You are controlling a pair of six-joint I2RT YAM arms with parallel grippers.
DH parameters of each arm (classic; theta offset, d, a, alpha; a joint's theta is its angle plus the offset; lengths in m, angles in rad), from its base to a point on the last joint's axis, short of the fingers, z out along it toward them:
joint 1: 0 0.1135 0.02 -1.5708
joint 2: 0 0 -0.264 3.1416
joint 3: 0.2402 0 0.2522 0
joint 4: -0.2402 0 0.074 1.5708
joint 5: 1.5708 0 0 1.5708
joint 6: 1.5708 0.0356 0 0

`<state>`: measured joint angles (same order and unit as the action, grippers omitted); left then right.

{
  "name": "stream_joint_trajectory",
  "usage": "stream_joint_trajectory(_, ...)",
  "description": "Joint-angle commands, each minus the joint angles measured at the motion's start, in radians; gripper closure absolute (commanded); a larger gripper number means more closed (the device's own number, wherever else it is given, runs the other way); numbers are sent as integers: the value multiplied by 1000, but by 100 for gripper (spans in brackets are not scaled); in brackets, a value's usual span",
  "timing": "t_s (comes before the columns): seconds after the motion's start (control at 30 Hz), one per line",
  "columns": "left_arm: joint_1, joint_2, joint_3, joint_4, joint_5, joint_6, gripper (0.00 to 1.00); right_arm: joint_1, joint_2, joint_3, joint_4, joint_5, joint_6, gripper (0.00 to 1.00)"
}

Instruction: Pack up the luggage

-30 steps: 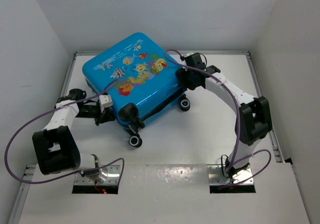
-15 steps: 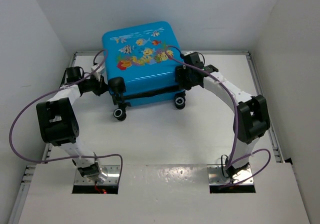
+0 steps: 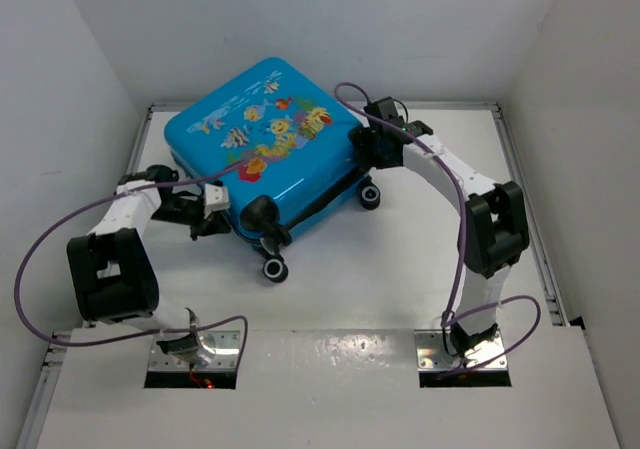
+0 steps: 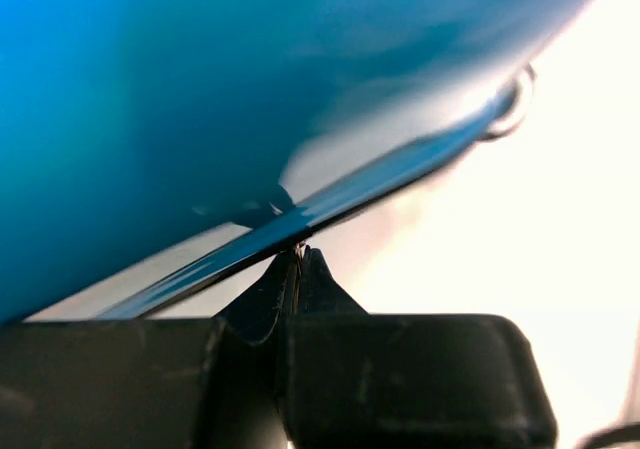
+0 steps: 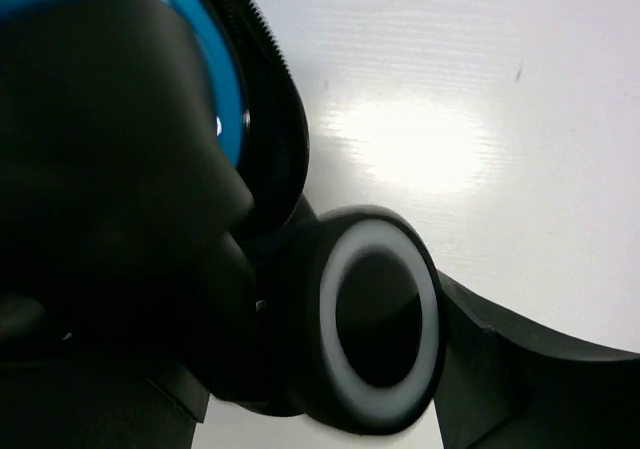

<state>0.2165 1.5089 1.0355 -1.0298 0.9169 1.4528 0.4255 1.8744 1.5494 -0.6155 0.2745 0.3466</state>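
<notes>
A white table (image 3: pixel 400 269) (glossy, catching glare) sits boxed in by plain white walls (image 3: pixel 400 29)

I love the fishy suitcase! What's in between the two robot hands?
The luggage itself. In the top view the left gripper is at its near-left edge, the right gripper at its right corner, and it fills the stretch between.

White table (image 3: pixel 400 269), plain white walls (image 3: pixel 400 29)

The luggage (image 3: pixel 262 134) swings back onto a slant, where half a second ago it sat square at top centre. Its near wheel (image 3: pixel 274 269) drops toward mid-frame, and the left gripper (image 3: pixel 222 219) has pulled down from upper left to mid-left.
</notes>
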Motion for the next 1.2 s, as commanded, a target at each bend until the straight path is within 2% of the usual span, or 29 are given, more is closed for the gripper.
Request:
stream_joint_trajectory(0.0,-58,-104,-31,-176,290,62,100,59,35,60,60,-113,104,100)
stream_joint_trajectory(0.07,-58,-113,-31,-51,303,-24,100,62,35,58,72,-130,88,100)
stream_joint_trajectory(0.1,-74,-127,-31,0,303,-136,100,61,35,64,88,-135,86,94)
stream_joint_trajectory(0.17,-117,-138,-31,91,303,-219,100,59,29,71,97,-159,62,86)
stream_joint_trajectory(0.2,-135,-138,-17,158,303,-286,100,52,25,93,106,-159,57,58)
stream_joint_trajectory(0.27,-172,-122,-6,247,289,-348,100,36,16,124,99,-167,2,33)
stream_joint_trajectory(0.3,-172,-106,-6,266,289,-388,93,30,8,156,92,-164,-7,25)
stream_joint_trajectory(0.33,-186,-96,7,280,289,-400,79,19,-33,167,88,-156,-17,17)
stream_joint_trajectory(0.37,-186,-87,20,295,289,-417,64,0,-47,179,82,-169,-26,17)
stream_joint_trajectory(0.4,-195,-75,20,333,289,-437,55,-28,-87,190,63,-176,-34,20)
stream_joint_trajectory(0.43,-195,-75,20,352,289,-469,19,-56,-112,183,63,-198,-34,26)
stream_joint_trajectory(0.47,-195,-66,29,361,289,-470,13,-68,-197,166,65,-219,-32,46)
stream_joint_trajectory(0.5,-195,-65,29,361,277,-470,11,-91,-230,78,77,-237,-38,55)
stream_joint_trajectory(0.53,-195,-65,38,361,277,-460,10,-111,-259,48,76,-245,-43,73)
stream_joint_trajectory(0.57,-195,-65,38,361,264,-460,10,-116,-335,19,63,-265,-43,85)
stream_joint_trajectory(0.63,-184,-75,50,361,252,-460,13,-160,-377,-109,1,-261,35,99)
stream_joint_trajectory(0.67,-184,-75,67,361,263,-460,15,-172,-429,-138,-50,-229,70,100)
stream_joint_trajectory(0.7,-171,-87,80,361,263,-460,18,-201,-446,-246,-55,-233,145,100)
stream_joint_trajectory(0.77,-146,-105,115,370,263,-511,28,-237,-486,-355,-49,-267,250,100)
stream_joint_trajectory(0.83,-102,-147,129,427,249,-592,36,-231,-477,-382,-24,-271,287,100)
stream_joint_trajectory(0.87,-83,-163,129,469,225,-746,43,-226,-465,-390,0,-270,325,100)
stream_joint_trajectory(0.9,-62,-182,129,518,176,-834,47,-220,-422,-387,28,-270,347,100)
stream_joint_trajectory(0.93,-13,-220,112,644,139,-936,57,-214,-399,-377,34,-293,394,100)
stream_joint_trajectory(0.97,12,-234,112,699,85,-1152,70,-208,-376,-335,49,-294,413,100)
stream_joint_trajectory(1.0,67,-243,112,749,10,-1242,74,-209,-298,-319,60,-305,431,100)
stream_joint_trajectory(1.1,113,-225,157,887,-102,-1480,74,-209,-189,-241,100,-324,494,100)
stream_joint_trajectory(1.13,113,-205,191,887,-263,-1496,70,-208,-172,-230,124,-324,502,100)
stream_joint_trajectory(1.17,113,-140,228,887,-321,-1496,63,-206,-140,-198,134,-325,508,100)
